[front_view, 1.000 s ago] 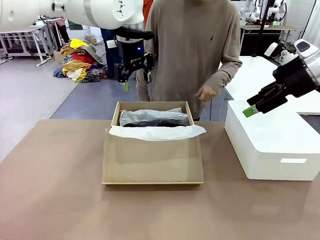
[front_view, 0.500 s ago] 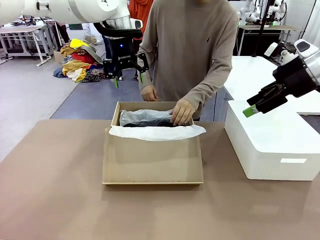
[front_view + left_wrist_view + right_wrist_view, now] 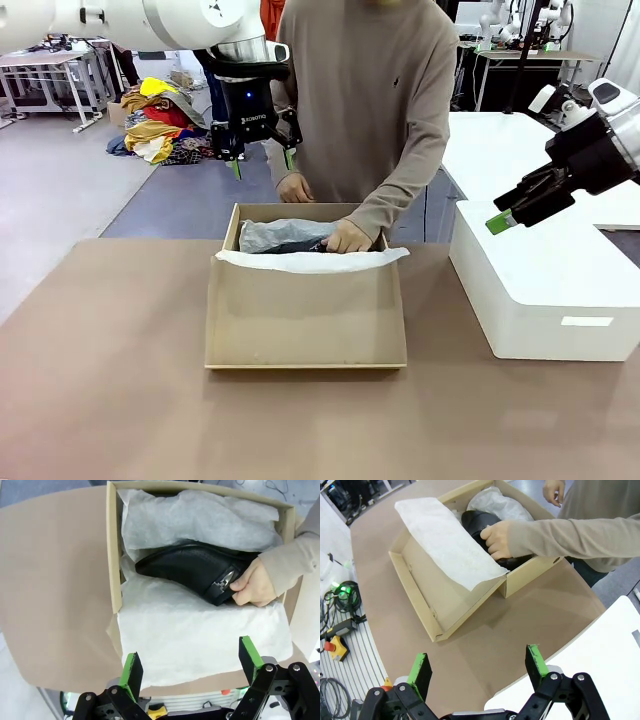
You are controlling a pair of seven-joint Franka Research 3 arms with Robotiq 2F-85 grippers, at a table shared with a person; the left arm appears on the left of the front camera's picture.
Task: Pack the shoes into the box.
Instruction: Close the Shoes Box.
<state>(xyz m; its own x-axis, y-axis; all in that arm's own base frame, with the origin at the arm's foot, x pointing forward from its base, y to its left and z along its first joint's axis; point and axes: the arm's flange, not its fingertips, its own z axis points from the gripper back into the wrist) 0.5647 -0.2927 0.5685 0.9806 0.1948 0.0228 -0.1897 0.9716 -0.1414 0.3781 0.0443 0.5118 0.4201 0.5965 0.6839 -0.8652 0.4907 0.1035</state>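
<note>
Your left hand [image 3: 263, 160]: jaws wide, holding nothing, raised in the air. Directly below it is the box [image 3: 114, 555], open on the table [image 3: 100, 380]. One black shoe [image 3: 190, 570] lies in the tissue paper [image 3: 200, 635] under that hand, and the person's hand [image 3: 252, 582] grips its buckle end. A second shoe may sit beneath the tissue; unclear. Your right hand [image 3: 508, 212]: wide, empty, above the white box [image 3: 540, 290], with the shoebox well off to its side.
</note>
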